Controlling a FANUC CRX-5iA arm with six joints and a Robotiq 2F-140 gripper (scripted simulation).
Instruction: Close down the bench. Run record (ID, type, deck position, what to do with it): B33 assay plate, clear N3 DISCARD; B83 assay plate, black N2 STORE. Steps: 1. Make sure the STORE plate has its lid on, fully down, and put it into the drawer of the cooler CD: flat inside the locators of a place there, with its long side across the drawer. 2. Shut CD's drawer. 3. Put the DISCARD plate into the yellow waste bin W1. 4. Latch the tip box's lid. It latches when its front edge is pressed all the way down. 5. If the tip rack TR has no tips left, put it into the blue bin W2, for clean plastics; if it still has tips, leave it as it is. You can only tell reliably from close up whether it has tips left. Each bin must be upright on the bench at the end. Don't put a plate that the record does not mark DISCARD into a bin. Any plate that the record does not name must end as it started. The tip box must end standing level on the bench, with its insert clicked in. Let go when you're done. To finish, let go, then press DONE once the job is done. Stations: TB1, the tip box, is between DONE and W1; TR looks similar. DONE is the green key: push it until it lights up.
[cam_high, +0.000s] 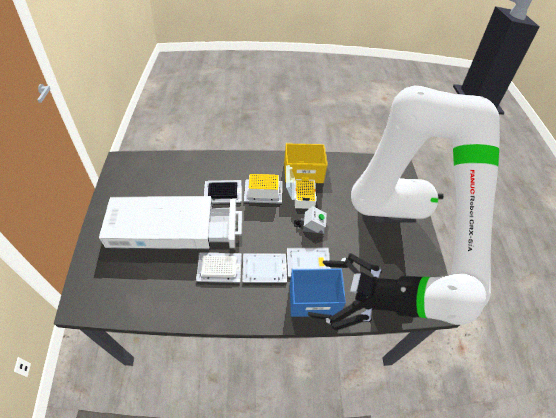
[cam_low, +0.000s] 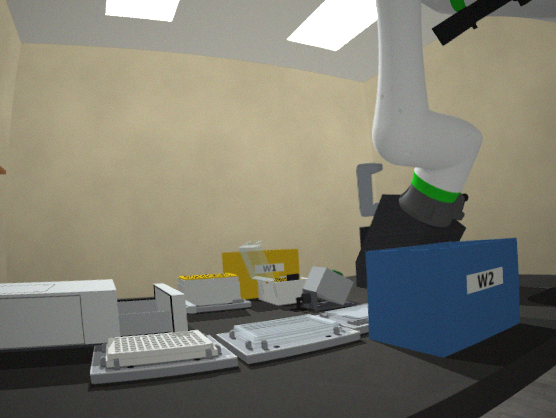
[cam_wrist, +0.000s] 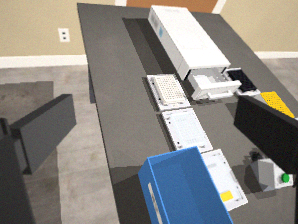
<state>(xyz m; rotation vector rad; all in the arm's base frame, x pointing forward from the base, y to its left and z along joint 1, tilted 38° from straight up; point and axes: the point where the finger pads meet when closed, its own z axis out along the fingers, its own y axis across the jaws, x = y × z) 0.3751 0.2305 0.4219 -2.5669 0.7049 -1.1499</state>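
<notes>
Upright blue bin W2 between wide fingers

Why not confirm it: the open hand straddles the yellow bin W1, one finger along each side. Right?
Wrong bin. The open hand straddles the blue bin W2, one finger along each side, as the top view shows. The yellow bin W1 stands at the bench's far edge.

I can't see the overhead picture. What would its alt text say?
A white robot arm reaches its open black gripper around a blue bin at the front of a dark bench. Farther back sit a white cooler, its drawer open, and a yellow bin.
</notes>
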